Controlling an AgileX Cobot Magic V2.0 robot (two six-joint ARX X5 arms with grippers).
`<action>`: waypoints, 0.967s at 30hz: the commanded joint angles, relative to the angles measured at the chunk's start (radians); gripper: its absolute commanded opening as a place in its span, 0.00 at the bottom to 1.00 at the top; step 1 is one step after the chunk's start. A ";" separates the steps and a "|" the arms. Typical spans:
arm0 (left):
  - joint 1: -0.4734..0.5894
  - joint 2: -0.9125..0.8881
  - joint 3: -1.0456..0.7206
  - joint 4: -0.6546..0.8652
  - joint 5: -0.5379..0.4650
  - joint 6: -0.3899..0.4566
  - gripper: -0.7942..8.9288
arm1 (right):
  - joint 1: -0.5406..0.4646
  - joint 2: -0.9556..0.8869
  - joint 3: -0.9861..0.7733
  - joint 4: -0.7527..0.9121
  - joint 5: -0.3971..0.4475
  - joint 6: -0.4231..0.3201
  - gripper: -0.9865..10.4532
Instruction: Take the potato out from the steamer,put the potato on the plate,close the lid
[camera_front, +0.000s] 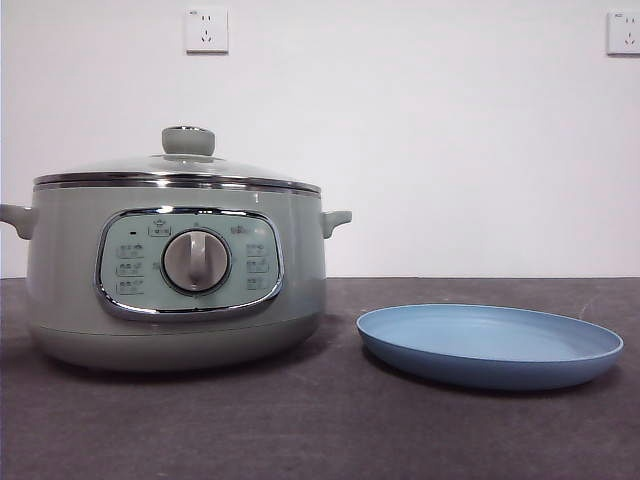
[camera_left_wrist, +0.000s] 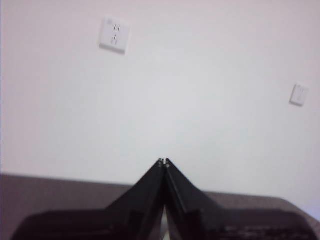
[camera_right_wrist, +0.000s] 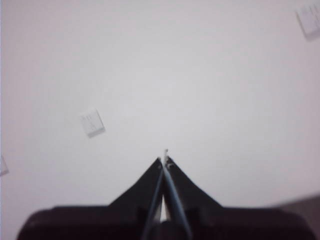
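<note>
Both sets of fingers, left (camera_left_wrist: 163, 162) and right (camera_right_wrist: 164, 161), are pressed together, empty, facing the wall. Out on the desk (camera_front: 320, 430), the lid (camera_front: 178, 170) sits on the steamer (camera_front: 175, 270), plate (camera_front: 490, 345) beside it; potato's hidden, nearer arm unclear.

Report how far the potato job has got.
Nothing looks done. The lid sits on the steamer, the plate holds nothing, and no potato shows. Nothing is in hand: left gripper and right gripper are shut, facing the wall. All steps remain.
</note>
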 joint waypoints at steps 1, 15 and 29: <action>0.003 0.105 0.121 -0.008 0.012 0.029 0.08 | 0.001 0.104 0.162 -0.024 -0.055 -0.064 0.08; 0.002 0.671 0.751 -0.422 0.465 0.172 0.08 | 0.033 0.656 0.816 -0.431 -0.545 -0.397 0.08; -0.023 0.860 0.889 -0.610 0.454 0.229 0.53 | 0.183 0.974 1.038 -0.936 -0.386 -0.649 0.58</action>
